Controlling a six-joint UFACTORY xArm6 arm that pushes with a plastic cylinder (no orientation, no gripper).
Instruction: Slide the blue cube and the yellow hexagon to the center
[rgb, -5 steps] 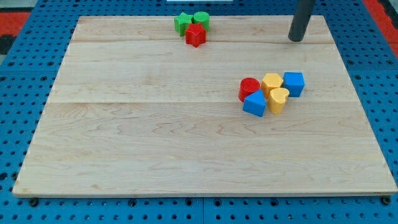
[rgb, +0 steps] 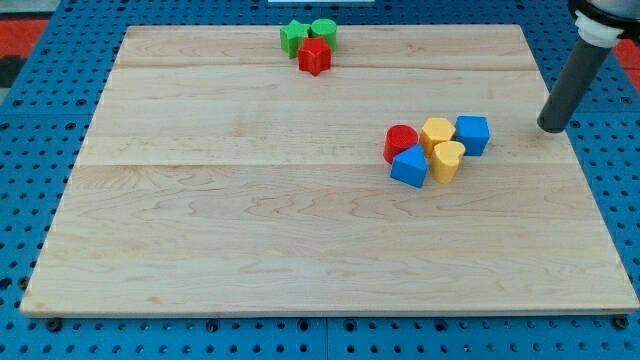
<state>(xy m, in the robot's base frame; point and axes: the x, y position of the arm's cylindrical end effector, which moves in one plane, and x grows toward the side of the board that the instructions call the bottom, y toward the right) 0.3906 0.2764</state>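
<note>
The blue cube (rgb: 473, 134) sits right of the board's middle, at the right end of a tight cluster. The yellow hexagon (rgb: 437, 132) touches its left side. A red cylinder (rgb: 401, 142), a blue triangular block (rgb: 409, 167) and a yellow heart-shaped block (rgb: 448, 160) complete the cluster. My tip (rgb: 551, 128) rests on the board near its right edge, to the right of the blue cube and apart from it.
A green star-shaped block (rgb: 293, 37), a green cylinder (rgb: 323, 31) and a red star-shaped block (rgb: 314, 56) stand together at the top edge of the wooden board (rgb: 250, 220). Blue pegboard surrounds the board.
My tip has moved from the board's top right down and to the right, to the level of the blue cube. No block has moved.
</note>
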